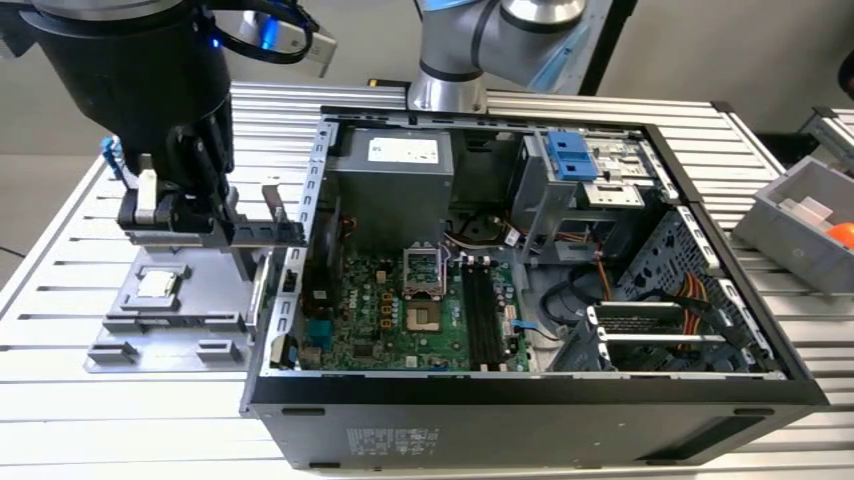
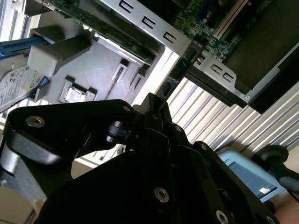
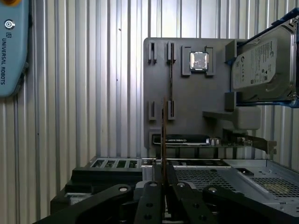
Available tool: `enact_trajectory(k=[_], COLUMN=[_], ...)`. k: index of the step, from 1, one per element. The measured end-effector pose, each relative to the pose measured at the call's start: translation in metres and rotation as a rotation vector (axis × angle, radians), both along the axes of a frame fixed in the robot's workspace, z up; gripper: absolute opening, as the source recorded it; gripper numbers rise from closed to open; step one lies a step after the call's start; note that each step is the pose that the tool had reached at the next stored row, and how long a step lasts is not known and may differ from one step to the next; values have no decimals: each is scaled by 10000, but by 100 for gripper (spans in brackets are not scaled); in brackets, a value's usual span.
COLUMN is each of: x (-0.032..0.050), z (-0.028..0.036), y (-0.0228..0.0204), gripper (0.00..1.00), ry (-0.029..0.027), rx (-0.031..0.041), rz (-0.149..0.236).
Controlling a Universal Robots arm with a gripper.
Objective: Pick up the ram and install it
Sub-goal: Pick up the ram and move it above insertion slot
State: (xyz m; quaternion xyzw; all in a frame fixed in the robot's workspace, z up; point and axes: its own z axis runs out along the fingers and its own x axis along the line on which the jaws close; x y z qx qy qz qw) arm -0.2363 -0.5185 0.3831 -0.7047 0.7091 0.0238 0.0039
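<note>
The gripper (image 3: 164, 184) had its fingers pressed together on the ram (image 3: 163, 135), which in the first wrist view stood edge-on as a thin dark line running out from btw. the fingertips. In the ext. view the gripper (image 1: 180, 218) hung over the gray holder plate (image 1: 200, 300), on the exterior view's left of the open PC case (image 1: 534, 400), so the ram was outside the case and above the plate, not in the motherboard (image 1: 387, 320). The metal rim of the case wall was just beside the gripper on that side, w/ little room btw. them. Inside the case, the long black slots (image 1: 481, 315) lay open from above; the processor socket was just beside them on the exterior view's left, and cables (image 1: 667, 300) lay well apart on the exterior view's right. The slatted table (image 1: 80, 400) around the plate was bare metal. On the plate a small square processor chip (image 3: 199, 60) sat in its recess, and a hard drive (image 3: 261, 65) stood at the plate's edge. As for writing: the hard drive had a white label w/ small print, the power supply (image 1: 387, 185) had a white sticker on top, and the blue pendant (image 3: 11, 51) had dark letters along its side. A gray bin (image 1: 801, 225) stood beyond the case on the exterior view's right.
</note>
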Motion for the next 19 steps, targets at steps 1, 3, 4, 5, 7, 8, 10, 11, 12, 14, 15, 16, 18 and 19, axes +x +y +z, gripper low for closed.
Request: enact_trajectory(k=[1, 3, 4, 5, 7, 8, 10, 11, 12, 14, 15, 16, 18, 19], x=[9, 30, 40, 51, 72, 84, 108, 121, 135, 160, 174, 189, 214, 226], z=[0, 1, 0, 1, 0, 1, 0, 0, 1, 0, 1, 0, 1, 0], y=[1, 2, 3, 4, 6, 8, 11, 13, 15, 19, 21, 24, 29, 31], gripper=[0, 0, 0, 0, 0, 0, 0, 0, 0, 0, 0, 0, 0, 0], ry=[0, 1, 1, 2, 0, 1, 0, 1, 2, 1, 2, 1, 2, 1], rx=[0, 0, 0, -2, 1, -1, 0, -1, -2, 0, -1, 0, -1, 0], rz=[0, 0, -1, 0, 0, 0, -1, -1, 0, -1, -1, 0, -1, -1])
